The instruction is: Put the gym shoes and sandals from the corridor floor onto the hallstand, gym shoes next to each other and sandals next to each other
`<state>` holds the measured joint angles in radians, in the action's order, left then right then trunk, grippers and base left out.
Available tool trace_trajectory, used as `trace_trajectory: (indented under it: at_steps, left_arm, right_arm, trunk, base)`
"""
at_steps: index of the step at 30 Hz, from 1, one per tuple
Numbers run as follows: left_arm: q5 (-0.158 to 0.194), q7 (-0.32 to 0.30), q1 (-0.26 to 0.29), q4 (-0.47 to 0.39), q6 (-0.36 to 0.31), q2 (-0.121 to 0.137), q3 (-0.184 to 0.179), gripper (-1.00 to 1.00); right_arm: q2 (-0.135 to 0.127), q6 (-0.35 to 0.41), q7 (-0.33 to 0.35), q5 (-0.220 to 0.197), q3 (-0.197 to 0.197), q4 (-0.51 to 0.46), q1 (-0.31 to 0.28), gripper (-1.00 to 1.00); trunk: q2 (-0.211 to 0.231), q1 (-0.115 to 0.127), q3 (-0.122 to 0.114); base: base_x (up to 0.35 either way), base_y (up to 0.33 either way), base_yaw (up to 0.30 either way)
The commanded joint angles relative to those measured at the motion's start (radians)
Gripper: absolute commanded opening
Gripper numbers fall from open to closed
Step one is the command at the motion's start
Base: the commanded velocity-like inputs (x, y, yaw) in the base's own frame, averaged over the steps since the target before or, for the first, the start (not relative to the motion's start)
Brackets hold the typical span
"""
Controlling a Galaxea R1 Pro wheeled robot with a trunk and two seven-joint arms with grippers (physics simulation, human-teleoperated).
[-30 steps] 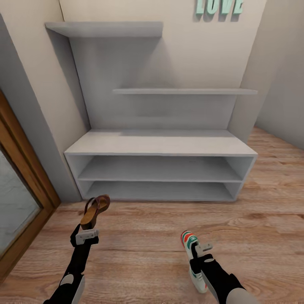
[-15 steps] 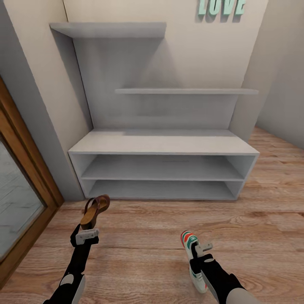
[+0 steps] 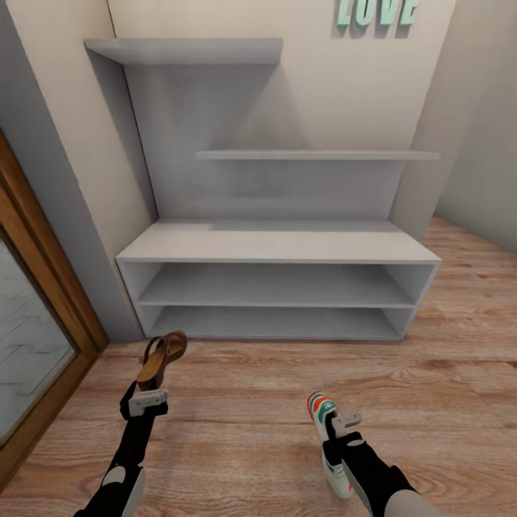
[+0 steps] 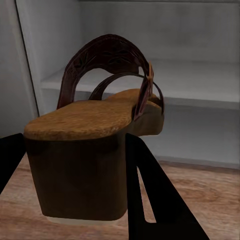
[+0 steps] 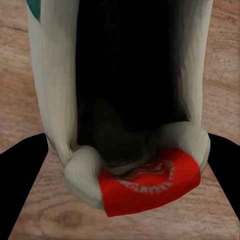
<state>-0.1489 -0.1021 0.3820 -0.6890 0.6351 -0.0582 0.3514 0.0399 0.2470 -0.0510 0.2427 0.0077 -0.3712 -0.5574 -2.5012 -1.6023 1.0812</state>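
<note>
Teal raised letters reading "LOVE" [image 3: 373,13], cropped at the frame's top edge, are mounted on the wall above the pale grey hallstand [image 3: 276,244], whose shelves and broad top carry no footwear. The left hand [image 3: 149,391] is closed on a brown sandal [image 3: 162,357] by its heel block, raised above the wood-plank corridor floor [image 3: 445,402] near the rack's left end. The right hand [image 3: 337,424] is clamped on a white gym shoe [image 3: 324,415] with teal and red-orange stripes; a red tongue patch [image 5: 150,186] bears white lettering too blurred to read.

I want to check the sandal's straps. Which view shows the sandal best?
The left wrist view: the sandal appears close, straps and heel clear. The head view shows it small, held in the left hand.
</note>
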Motion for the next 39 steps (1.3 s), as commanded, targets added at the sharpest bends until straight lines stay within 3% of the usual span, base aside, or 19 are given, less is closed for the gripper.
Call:
trace_trajectory:
  at_steps: [1, 7, 8, 10, 16, 19, 20, 21, 23, 29, 32, 36, 39]
  left_arm:
    - [0.000, 0.000, 0.000, 0.000, 0.000, 0.000, 0.001, -1.00]
    - [0.000, 0.002, 0.000, -0.002, -0.002, 0.000, -0.003, -1.00]
    - [0.000, 0.002, 0.000, -0.090, -0.002, -0.035, -0.016, -1.00]
    - [0.001, 0.001, 0.000, -0.160, -0.003, -0.048, -0.043, -1.00]
    - [0.003, 0.004, 0.000, -0.223, -0.006, -0.064, -0.113, -1.00]
    - [0.004, 0.005, 0.000, -0.236, -0.007, -0.073, -0.163, -1.00]
    - [0.004, 0.005, 0.000, -0.238, -0.007, -0.075, -0.173, -1.00]
    - [0.005, 0.006, 0.000, -0.243, -0.007, -0.078, -0.194, -1.00]
    - [0.005, 0.006, 0.000, -0.245, -0.006, -0.078, -0.201, -1.00]
    - [0.006, 0.007, 0.000, -0.245, -0.006, -0.078, -0.208, -1.00]
    - [0.006, 0.007, 0.000, -0.245, -0.007, -0.078, -0.207, -1.00]
    - [0.006, 0.007, 0.000, -0.246, -0.006, -0.078, -0.206, -1.00]
    - [0.006, 0.007, 0.000, -0.246, -0.006, -0.078, -0.206, -1.00]
  right_arm:
    - [0.000, 0.000, 0.000, 0.000, 0.000, 0.000, 0.000, -1.00]
    - [0.000, 0.000, 0.000, 0.000, 0.000, 0.000, 0.000, -1.00]
    - [-0.001, 0.000, 0.000, 0.000, -0.001, 0.000, 0.000, -1.00]
    - [-0.001, 0.000, 0.000, 0.000, -0.001, 0.000, 0.000, -1.00]
    - [-0.010, 0.003, -0.006, 0.000, -0.002, 0.000, 0.000, -1.00]
    - [-0.036, 0.032, -0.046, 0.001, -0.003, -0.001, -0.001, -1.00]
    - [-0.043, 0.052, -0.055, 0.001, -0.002, -0.001, -0.001, -1.00]
    - [-0.075, 0.173, -0.077, 0.001, -0.003, -0.020, -0.001, -1.00]
    - [-0.093, 0.250, -0.084, 0.000, -0.003, -0.057, -0.002, -1.00]
    - [-0.121, 0.422, -0.088, -0.001, -0.003, -0.112, -0.037, -1.00]
    - [-0.126, 0.600, -0.085, -0.007, -0.004, -0.131, -0.066, -1.00]
    - [-0.128, 0.664, -0.062, -0.018, -0.006, -0.161, -0.076, -1.00]
    - [-0.129, 0.694, -0.008, -0.061, -0.007, -0.181, -0.079, -1.00]
  trunk:
    - [0.000, 0.000, 0.000]
    - [0.000, 0.000, 0.000]
    - [0.000, 0.000, 0.000]
    - [0.000, 0.000, 0.000]
    - [0.000, 0.000, 0.000]
    - [0.000, 0.000, 0.000]
    - [0.000, 0.000, 0.000]
    - [0.000, 0.000, 0.000]
    - [0.000, 0.000, 0.000]
    - [0.000, 0.000, 0.000]
    - [0.000, 0.000, 0.000]
    - [0.000, 0.000, 0.000]
    - [0.000, 0.000, 0.000]
  base:
    - [0.000, 0.000, 0.000]
    - [0.000, 0.000, 0.000]
    - [0.000, 0.000, 0.000]
    - [0.000, 0.000, 0.000]
    - [0.000, 0.000, 0.000]
    - [0.000, 0.000, 0.000]
    - [0.000, 0.000, 0.000]
    - [0.000, 0.000, 0.000]
    - [0.000, 0.000, 0.000]
    - [0.000, 0.000, 0.000]
    - [0.000, 0.000, 0.000]
    - [0.000, 0.000, 0.000]
    - [0.000, 0.000, 0.000]
